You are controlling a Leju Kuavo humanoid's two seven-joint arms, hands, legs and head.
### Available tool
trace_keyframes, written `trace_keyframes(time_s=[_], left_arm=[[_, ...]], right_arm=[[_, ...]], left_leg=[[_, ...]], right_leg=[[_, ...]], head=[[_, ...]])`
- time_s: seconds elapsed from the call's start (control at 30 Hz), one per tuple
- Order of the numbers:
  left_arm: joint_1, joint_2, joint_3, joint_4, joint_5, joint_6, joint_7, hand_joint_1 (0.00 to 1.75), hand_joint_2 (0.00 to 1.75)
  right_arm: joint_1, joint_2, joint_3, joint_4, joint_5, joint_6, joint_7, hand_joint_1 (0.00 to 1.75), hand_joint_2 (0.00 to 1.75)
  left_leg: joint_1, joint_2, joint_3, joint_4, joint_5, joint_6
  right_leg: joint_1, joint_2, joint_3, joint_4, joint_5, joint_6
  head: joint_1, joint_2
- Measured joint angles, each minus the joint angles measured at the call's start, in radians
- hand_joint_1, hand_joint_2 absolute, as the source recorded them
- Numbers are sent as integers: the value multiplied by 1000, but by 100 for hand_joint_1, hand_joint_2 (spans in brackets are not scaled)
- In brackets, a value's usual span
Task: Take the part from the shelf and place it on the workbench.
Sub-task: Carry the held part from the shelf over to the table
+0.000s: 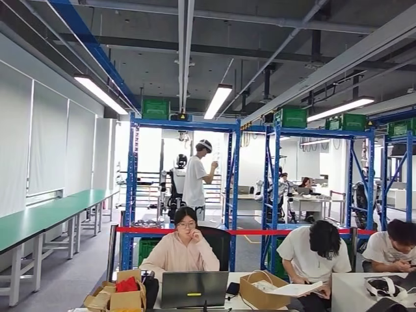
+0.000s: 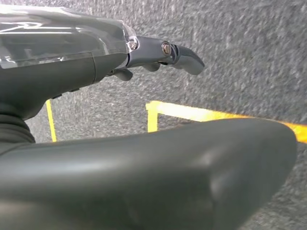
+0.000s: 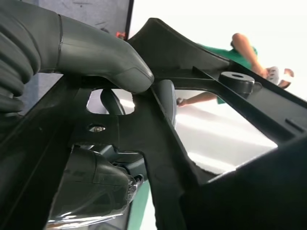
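blue shelving (image 1: pixel 231 188) and seated people are filling the room; the right hand (image 3: pixel 98 62) is gripping the black part (image 3: pixel 173 143), the left hand (image 2: pixel 145 52) hanging slack, fingers apart, holding nothing.

Head view looks level across the hall at blue shelves (image 1: pixel 184 188). Left wrist camera sits tight behind the left hand (image 2: pixel 108 62), facing the floor (image 2: pixel 235 57). Right wrist camera presses close behind the right hand (image 3: pixel 90 52).
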Motion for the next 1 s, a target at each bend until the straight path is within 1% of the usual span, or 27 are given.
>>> trace_keyframes(time_s=[0.03, 0.1, 0.13, 0.17, 0.2, 0.23, 0.27, 0.3, 0.33, 0.4, 0.47, 0.5, 0.53, 0.57, 0.6, 0.63, 0.67, 0.7, 0.73, 0.77, 0.8, 0.83, 0.9, 0.93, 0.97, 1.0], left_arm=[[-1, 0, 0, 0, 0, 0, -1, 0, 175], [-3, 0, 0, 0, 0, 0, -1, 0, 175], [-3, 0, 0, 0, 0, 0, -1, 0, 175], [-3, 0, 0, 0, 0, 0, -1, 0, 175], [-2, 0, 0, 0, 0, 0, -1, 0, 175], [-2, -1, 0, 0, 0, 0, -1, 0, 175], [-3, -3, 0, 0, 0, 0, -1, 0, 175], [-4, -5, 0, 0, 0, 0, -1, 0, 175], [-5, -7, 0, 0, 0, 0, -1, 0, 175], [-7, -10, 0, 0, 0, 0, -1, 0, 175], [-7, -10, 0, 0, 0, 0, -1, 0, 175], [-8, -10, 0, 0, 0, 0, -2, 0, 175], [-9, -10, 0, 0, 0, 0, -2, 0, 175], [-9, -10, 0, 0, 0, 0, -2, 0, 175], [-8, -9, 0, 0, 0, 0, -2, 0, 175], [-6, -9, 0, 0, 0, 0, -2, 0, 175], [-4, -8, 0, 0, 0, 0, -2, 0, 175], [-3, -8, 0, 0, 0, 0, -2, 0, 175], [-3, -8, 0, 0, 0, 0, -3, 0, 175], [-3, -9, 0, 0, 0, 0, -3, 0, 175], [-4, -9, 0, 0, 0, 0, -3, 0, 175], [-6, -10, 0, 0, 0, 0, -4, 0, 175], [-6, -11, 0, 0, 0, 0, -4, 0, 175], [-6, -11, 0, 0, 0, 0, -4, 0, 175], [-5, -11, 0, 0, 0, 0, -5, 0, 175], [-4, -11, 0, 0, 0, 0, -6, 0, 175]], right_arm=[[-1, 0, 0, 0, 0, 0, 0, 175, 175], [0, -1, -1, 1, 0, 0, 0, 175, 175], [2, -1, -1, 2, 0, 0, 0, 175, 175], [3, -1, 0, 2, 0, 0, 0, 175, 175], [3, -1, 0, 2, 0, 0, 0, 175, 175], [3, -1, 0, 2, 0, 0, 0, 175, 175], [1, -1, -1, 2, 0, 0, 0, 175, 175], [0, -1, -1, 2, 0, 0, 0, 175, 175], [-2, -1, -1, 2, 0, 0, 0, 175, 175], [-5, -1, -1, 2, 0, 0, 0, 175, 175], [-7, 1, -1, 1, 0, 0, 0, 175, 175], [-8, 3, 0, 0, 0, 0, 0, 175, 175], [-9, 5, 0, 0, 1, 0, 1, 175, 175], [-10, 6, 0, 0, 1, 0, 1, 175, 175], [-9, 6, 1, 2, 1, 0, 2, 175, 175], [-7, 6, 2, 3, 2, 0, 2, 175, 175], [-6, 6, 3, 4, 2, 0, 3, 175, 175], [-5, 6, 4, 4, 2, 0, 4, 175, 175], [-5, 7, 4, 4, 3, 0, 4, 175, 175], [-5, 7, 5, 4, 3, 0, 5, 175, 175], [-6, 8, 5, 4, 4, 0, 6, 175, 175], [-7, 8, 5, 5, 4, 0, 7, 175, 175], [-8, 9, 6, 5, 6, 0, 9, 175, 175], [-9, 9, 6, 6, 6, 0, 10, 175, 175], [-9, 9, 6, 6, 6, 0, 10, 175, 175], [-10, 9, 6, 6, 6, 0, 10, 175, 175]], left_leg=[[1, 0, 7, -2, -5, 5], [0, 0, 20, -3, -18, 9], [-1, 0, 28, -4, -25, 10], [-2, -1, 39, -4, -33, 10], [-3, -2, 52, -4, -42, 10], [-2, -3, 66, -5, -52, 8], [-1, -5, 79, -6, -60, 5], [0, -6, 88, -9, -67, 2], [1, -7, 93, -12, -71, -2], [2, -7, 99, -23, -74, -11], [1, -3, 102, -28, -81, -17], [-1, -1, 95, -11, -92, -18], [-1, 0, 76, 27, -108, -19], [-2, 1, 44, 84, -127, -21], [-2, 1, 4, 147, -144, -23], [-1, 1, -32, 195, -148, -27], [0, 1, -55, 214, -136, -30], [2, 1, -60, 195, -105, -34], [5, 2, -48, 145, -59, -39], [7, 3, -31, 94, -24, -43], [7, 4, -11, 47, -1, -45], [7, 4, 1, 19, 6, -40], [2, 3, 9, 6, -8, -25], [1, 2, 9, 7, -12, -17], [2, 2, 13, 6, -15, -12], [3, 1, 18, 4, -18, -7]], right_leg=[[-1, -2, -31, 55, -19, 4], [-2, -3, -123, 191, -50, 8], [-2, -4, -164, 239, -49, 7], [-1, -3, -188, 250, -27, 4], [1, -3, -193, 222, 13, -1], [6, -3, -181, 162, 67, -8], [12, -3, -162, 100, 112, -16], [18, -3, -145, 48, 143, -23], [24, -3, -134, 17, 157, -29], [28, -3, -126, -2, 152, -39], [22, -5, -103, -39, 143, -45], [19, -6, -89, -58, 141, -47], [16, -7, -76, -74, 137, -49], [16, -8, -68, -77, 133, -50], [15, -8, -61, -77, 128, -51], [15, -7, -55, -77, 122, -52], [14, -6, -48, -76, 116, -51], [13, -5, -39, -73, 108, -49], [11, -4, -30, -69, 97, -45], [10, -4, -22, -63, 86, -39], [10, -3, -17, -53, 74, -32], [11, -3, -16, -45, 64, -27], [14, -3, -18, -37, 56, -20], [12, -3, -18, -37, 53, -18], [11, -4, -17, -32, 47, -14], [10, -5, -23, -13, 36, -10]], head=[[0, 0], [0, 0], [0, 0], [0, 0], [0, 0], [0, 0], [0, 0], [0, 0], [-1, 1], [-2, 1], [-2, 1], [-2, 1], [-2, 1], [-2, 1], [-2, 1], [-2, 1], [-2, 1], [-2, 1], [-2, 0], [-2, 0], [-2, 0], [-2, 0], [-3, 0], [-3, 0], [-3, 0], [-3, 0]])
